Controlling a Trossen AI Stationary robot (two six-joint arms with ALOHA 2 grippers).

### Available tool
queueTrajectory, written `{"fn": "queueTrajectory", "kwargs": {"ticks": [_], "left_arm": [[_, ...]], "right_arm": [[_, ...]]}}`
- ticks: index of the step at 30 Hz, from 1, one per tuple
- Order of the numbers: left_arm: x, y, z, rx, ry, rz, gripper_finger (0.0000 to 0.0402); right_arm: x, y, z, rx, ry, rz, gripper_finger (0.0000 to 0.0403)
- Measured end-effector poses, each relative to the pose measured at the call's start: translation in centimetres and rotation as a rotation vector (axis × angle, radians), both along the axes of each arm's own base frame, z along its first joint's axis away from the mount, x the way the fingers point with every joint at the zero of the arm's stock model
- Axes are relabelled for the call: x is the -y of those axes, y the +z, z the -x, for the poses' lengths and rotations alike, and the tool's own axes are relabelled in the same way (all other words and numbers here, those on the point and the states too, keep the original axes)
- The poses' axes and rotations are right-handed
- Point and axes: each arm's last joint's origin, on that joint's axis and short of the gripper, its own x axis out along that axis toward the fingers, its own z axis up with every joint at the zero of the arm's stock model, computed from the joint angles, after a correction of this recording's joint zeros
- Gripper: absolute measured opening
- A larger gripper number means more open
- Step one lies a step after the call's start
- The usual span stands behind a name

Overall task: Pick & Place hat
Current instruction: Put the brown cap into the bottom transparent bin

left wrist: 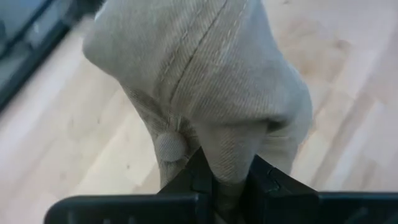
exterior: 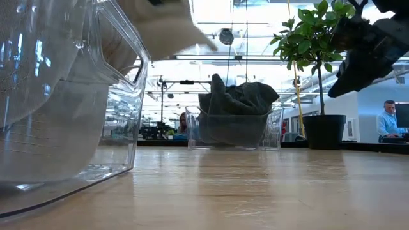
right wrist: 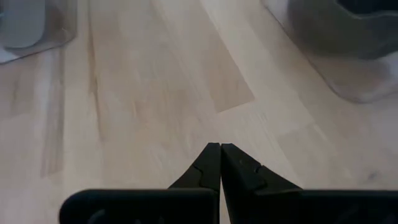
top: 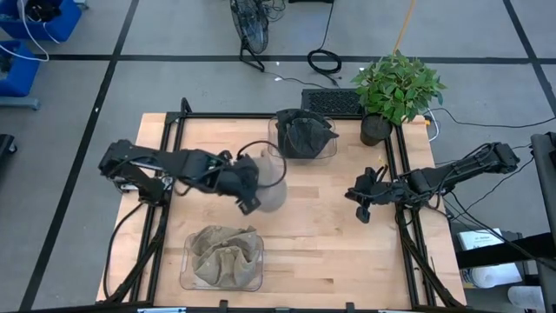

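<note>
A beige hat (top: 271,185) hangs in my left gripper (top: 249,202) over the middle of the table; the low view shows its lower part (exterior: 161,27) clear of the wood. The left wrist view is filled by the hat (left wrist: 205,68), with its crown button (left wrist: 171,147) close to my left gripper (left wrist: 229,180), which is shut on it. My right gripper (top: 361,209) hovers over the table's right part, shut and holding nothing (right wrist: 221,163). More beige hats (top: 226,254) lie in a clear bin (top: 187,274) at the near edge. My left gripper pinches a bunched fold of the beige hat's cloth (left wrist: 231,163) beside the crown button, between its two fingers (left wrist: 198,179). The fingers come at it from the table's left side. The hat is lifted clear of the table and hangs crumpled past the fingertips.
A clear bin (top: 330,149) with dark hats (exterior: 238,102) stands at the far edge, and a potted plant (top: 395,87) is at the far right corner. The near bin's wall (exterior: 64,108) looms large in the low view. Bare wood (top: 321,235) lies between the arms.
</note>
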Motion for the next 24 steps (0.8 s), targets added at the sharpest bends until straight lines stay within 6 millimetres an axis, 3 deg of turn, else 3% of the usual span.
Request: {"fn": "queueTrajectory", "kwargs": {"ticks": [6, 13, 16, 24], "left_arm": [[3.7, 2.6, 1.4, -0.017, -0.243, -0.080, 0.0039], [8.2, 4.9, 2.5, -0.007, -0.390, -0.123, 0.0039], [10.0, 5.9, 2.6, 0.038, -0.432, -0.120, 0.0039], [14.7, 6.5, 2.8, 0.101, -0.508, -0.066, 0.0039]], "right_arm": [[0.1, -1.3, 0.3, -0.032, -0.029, -0.018, 0.0000], [0.3, -3.8, 1.1, -0.051, -0.245, -0.246, 0.0000], [0.2, -4.8, 1.2, -0.042, -0.259, -0.327, 0.0000], [0.2, -6.5, 1.3, 0.023, -0.241, -0.357, 0.0000]]}}
